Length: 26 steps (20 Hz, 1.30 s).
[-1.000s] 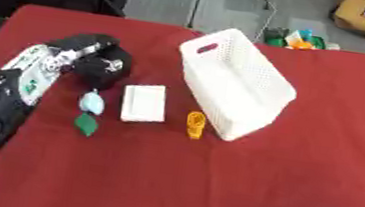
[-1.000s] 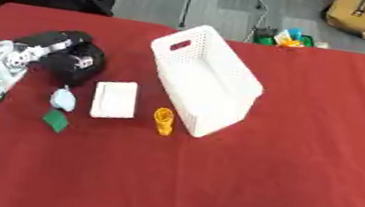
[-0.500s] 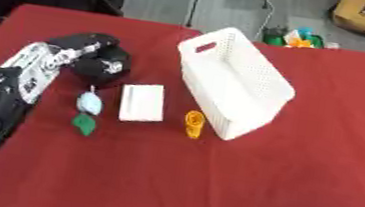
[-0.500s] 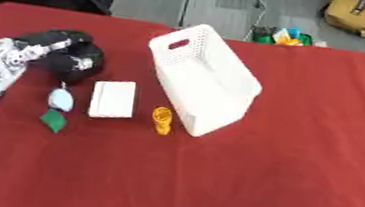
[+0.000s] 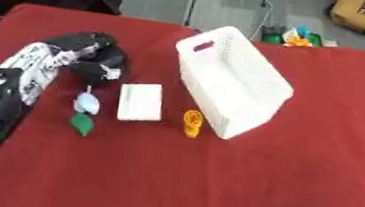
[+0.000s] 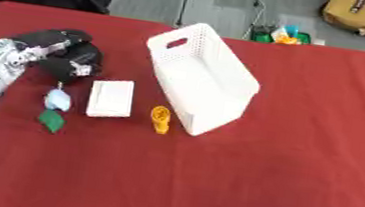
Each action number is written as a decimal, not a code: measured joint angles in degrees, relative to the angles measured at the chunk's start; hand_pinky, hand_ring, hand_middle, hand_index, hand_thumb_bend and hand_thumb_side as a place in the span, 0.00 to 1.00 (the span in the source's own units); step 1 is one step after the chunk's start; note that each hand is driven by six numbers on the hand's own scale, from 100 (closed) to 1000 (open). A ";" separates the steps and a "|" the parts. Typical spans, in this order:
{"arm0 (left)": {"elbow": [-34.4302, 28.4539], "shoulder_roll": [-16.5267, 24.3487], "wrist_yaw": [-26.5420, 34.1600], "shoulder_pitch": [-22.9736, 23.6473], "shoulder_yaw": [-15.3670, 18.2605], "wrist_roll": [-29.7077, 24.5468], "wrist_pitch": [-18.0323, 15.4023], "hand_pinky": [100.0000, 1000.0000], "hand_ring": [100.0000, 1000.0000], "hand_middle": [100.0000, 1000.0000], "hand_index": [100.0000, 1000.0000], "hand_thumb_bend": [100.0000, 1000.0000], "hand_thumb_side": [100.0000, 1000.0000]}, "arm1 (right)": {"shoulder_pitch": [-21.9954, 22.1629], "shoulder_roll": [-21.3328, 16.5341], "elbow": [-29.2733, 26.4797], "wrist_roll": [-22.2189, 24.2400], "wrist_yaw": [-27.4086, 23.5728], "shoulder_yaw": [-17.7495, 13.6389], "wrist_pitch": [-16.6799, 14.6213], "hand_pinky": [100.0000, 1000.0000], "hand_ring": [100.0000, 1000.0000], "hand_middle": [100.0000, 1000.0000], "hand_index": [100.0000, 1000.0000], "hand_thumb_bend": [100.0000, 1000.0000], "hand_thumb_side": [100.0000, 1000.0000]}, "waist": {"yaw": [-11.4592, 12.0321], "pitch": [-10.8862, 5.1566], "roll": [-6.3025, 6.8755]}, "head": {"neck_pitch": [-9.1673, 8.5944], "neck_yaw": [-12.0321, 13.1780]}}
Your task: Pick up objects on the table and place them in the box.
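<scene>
- The left robot hand (image 5: 95,58) is reaching in from the table's (image 5: 298,191) nine o'clock side, its black fingers curling downward, clenched on nothing that I can make out.
- A pale blue thing (image 5: 87,104) is lying just below that hand, at its six o'clock, with a green piece (image 5: 83,123) beside it further toward six.
- A flat white pad (image 5: 140,102) is sitting at three o'clock of the blue thing.
- A small orange object (image 5: 191,123) is standing just beside the box's near corner.
- The white box (image 5: 232,87) is resting near the table's centre, perforated, handle slot facing eleven o'clock.
</scene>
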 measured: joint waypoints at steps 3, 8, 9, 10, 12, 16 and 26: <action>0.13 -0.02 -0.07 0.00 0.02 0.69 -0.19 0.48 1.00 1.00 1.00 0.30 0.85 | 0.00 0.00 0.00 -0.13 -0.32 0.00 0.03 0.56 0.52 0.47 0.54 0.00 0.93 | 0.03 0.04 -0.03 | 0.00 0.00; 0.54 -0.49 0.84 0.02 0.09 3.38 0.01 0.36 0.95 1.00 1.00 0.18 0.80 | 0.00 0.00 0.00 -0.36 -0.46 0.00 0.16 0.56 0.52 0.47 0.53 0.00 0.93 | 0.29 0.08 -0.32 | 0.00 0.01; 0.61 -0.50 1.14 0.08 0.08 3.94 0.01 0.29 0.89 0.99 1.00 0.13 0.78 | 0.00 0.00 0.00 -0.41 -0.46 0.00 0.14 0.56 0.52 0.47 0.53 0.00 0.93 | 0.32 0.08 -0.33 | 0.00 0.01; 0.62 -0.52 1.41 0.12 0.07 4.47 0.01 0.29 0.89 0.99 1.00 0.13 0.78 | 0.00 0.00 0.00 -0.47 -0.46 0.00 0.17 0.56 0.52 0.47 0.53 0.00 0.93 | 0.33 0.08 -0.33 | 0.00 0.01; 0.63 -0.55 1.96 0.28 0.01 5.47 0.07 0.19 0.88 0.98 0.97 0.07 0.77 | 0.00 0.00 0.00 -0.56 -0.46 0.00 0.21 0.56 0.52 0.47 0.53 0.00 0.93 | 0.35 0.08 -0.35 | 0.00 0.01; 0.63 -0.56 3.05 0.40 -0.31 6.60 0.24 0.00 0.85 0.93 0.93 0.00 0.74 | 0.01 0.00 0.00 -0.69 -0.46 0.00 0.27 0.56 0.52 0.47 0.53 0.00 0.93 | 0.46 0.08 -0.36 | 0.00 0.04; 0.62 -0.56 4.06 0.40 -0.62 6.73 0.08 0.00 0.79 0.86 0.81 0.01 0.55 | 0.02 0.00 0.00 -1.15 -0.46 0.00 0.20 0.56 0.52 0.47 0.53 0.00 0.93 | 0.57 0.07 -0.40 | 0.00 0.14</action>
